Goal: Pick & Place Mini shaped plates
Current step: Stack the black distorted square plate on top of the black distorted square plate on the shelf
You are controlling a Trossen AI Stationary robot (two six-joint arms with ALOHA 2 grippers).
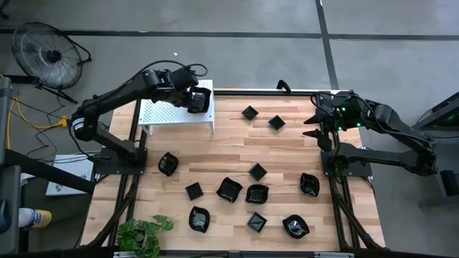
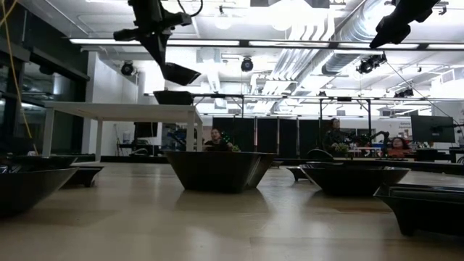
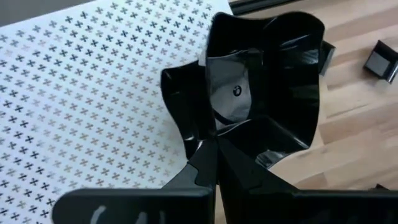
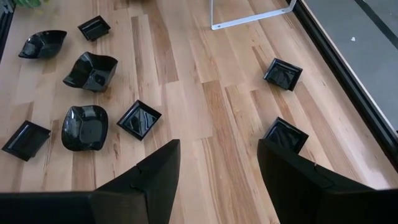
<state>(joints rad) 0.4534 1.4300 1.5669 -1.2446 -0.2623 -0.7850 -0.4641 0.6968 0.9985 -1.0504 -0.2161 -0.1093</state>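
Left tool [image 1: 195, 99] clenched on wavy-edged black mini plate [image 3: 261, 93], held above white perforated shelf [image 1: 161, 111], near its right end. One plate [image 2: 172, 96] already on shelf. Coming move likely straight down: shelf top directly beneath load. Right tool [image 1: 313, 126] released, empty, hovering at surface's right edge. Two small square plates [image 1: 249, 112] nearest it; remaining plates scattered over wooden surface [image 1: 287, 154].

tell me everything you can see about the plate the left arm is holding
The held plate is a small glossy black dish with a wavy, folded rim and deep walls, plastic by the look of it. The left gripper has its fingers shut on one edge, holding the dish tilted above the right end of the white perforated shelf. Another black dish sits on the shelf beneath it.
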